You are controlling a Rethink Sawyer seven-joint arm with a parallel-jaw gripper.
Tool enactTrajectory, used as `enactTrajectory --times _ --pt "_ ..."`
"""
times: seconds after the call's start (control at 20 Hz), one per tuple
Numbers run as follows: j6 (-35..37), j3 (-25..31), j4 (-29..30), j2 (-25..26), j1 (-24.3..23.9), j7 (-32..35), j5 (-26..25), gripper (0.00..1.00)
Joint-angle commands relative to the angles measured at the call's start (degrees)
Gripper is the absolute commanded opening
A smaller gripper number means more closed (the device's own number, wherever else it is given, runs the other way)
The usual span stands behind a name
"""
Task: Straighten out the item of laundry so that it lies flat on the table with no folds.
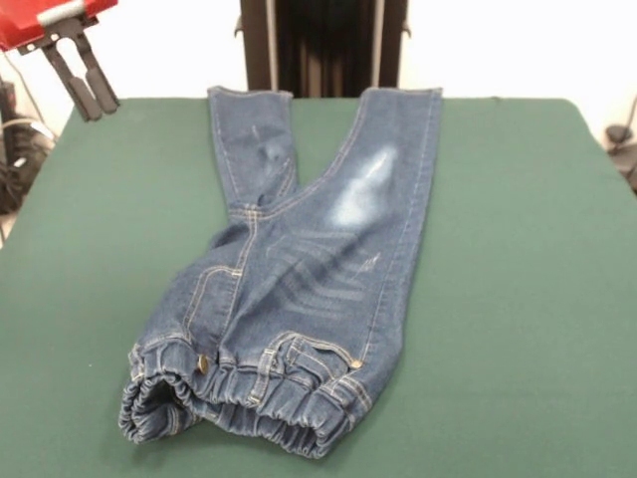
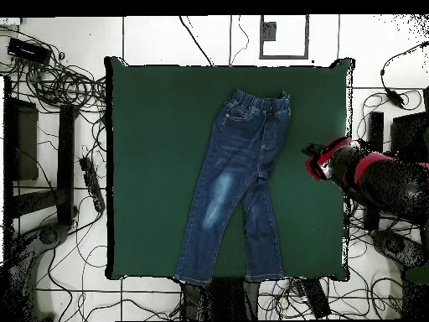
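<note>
- I see the jeans (image 1: 299, 289) lying near the middle of the green table (image 1: 518, 299), alone on the cloth top.
- From the front camera, the gathered waistband (image 1: 239, 398) is at the near end and both legs run away toward the far edge, where the hems almost reach it.
- The waist end is not flat: its left corner bulges up and curls open, so I can see into the band.
- One side of the seat is folded over near the fly, and the left leg (image 1: 254, 149) looks narrower and creased where it meets the crotch.
- The right leg (image 1: 383, 189) lies smoother, with a pale faded patch on the thigh.
- A metal button (image 1: 203, 364) shows on the band, with a second stud further right.
- From above, the jeans (image 2: 239, 184) sit slightly toward one long side of the table (image 2: 151, 168), legs spreading a little apart at the hems.
- My gripper (image 1: 93, 88) hangs above the table, just inside its side edge, at the top left of the front view, well apart from the jeans and touching nothing.
- Its two dark fingers (image 1: 78, 95) sit close together, nearly parallel, with only a thin gap and nothing between them; I read it as clenched and empty.
- In the overhead view the red and black arm (image 2: 352, 168) sits at the table's side edge, clear of the denim.
</note>
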Motion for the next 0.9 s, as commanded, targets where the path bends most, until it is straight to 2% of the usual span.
enactTrajectory --times 0.05,0.6,0.9 --pt "-6.6 -5.9 3.5 -3.4 9.2 8.6 -1.1 0.00" --pt "-16.1 -14.7 5.1 -9.0 19.2 20.3 -0.4 0.00" --pt "-22.7 -28.2 4.4 -14.1 30.0 33.3 -2.9 0.00"
